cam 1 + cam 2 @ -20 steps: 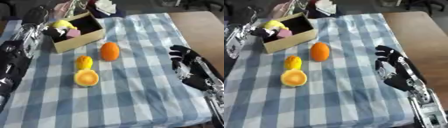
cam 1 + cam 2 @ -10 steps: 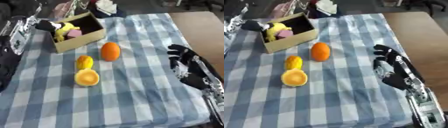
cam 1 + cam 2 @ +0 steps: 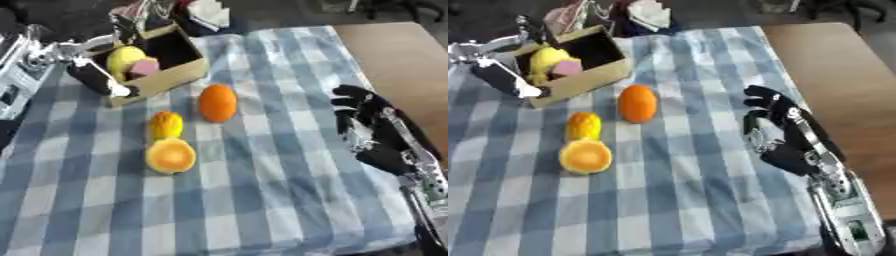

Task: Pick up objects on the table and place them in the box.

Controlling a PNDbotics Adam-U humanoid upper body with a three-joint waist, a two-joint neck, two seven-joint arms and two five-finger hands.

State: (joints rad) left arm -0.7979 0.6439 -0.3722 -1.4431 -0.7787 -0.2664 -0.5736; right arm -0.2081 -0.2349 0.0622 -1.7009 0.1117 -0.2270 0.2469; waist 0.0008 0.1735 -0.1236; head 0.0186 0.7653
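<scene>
Nowhere readable writing, left hand open beside box, right hand open, empty.

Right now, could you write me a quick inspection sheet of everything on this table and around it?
Surface: blue and white checked cloth over the table.
Job's things: cardboard box holding a yellow and a pink item; orange, small yellow fruit and orange half lie on the cloth.
Clutter: nothing seen.
Hands: left hand beside the box's left wall, fingers unclear; right hand open over the cloth, holding nothing.
Cables: nothing seen.
Surroundings: bare brown tabletop at right; dark jumble behind the box.
</scene>
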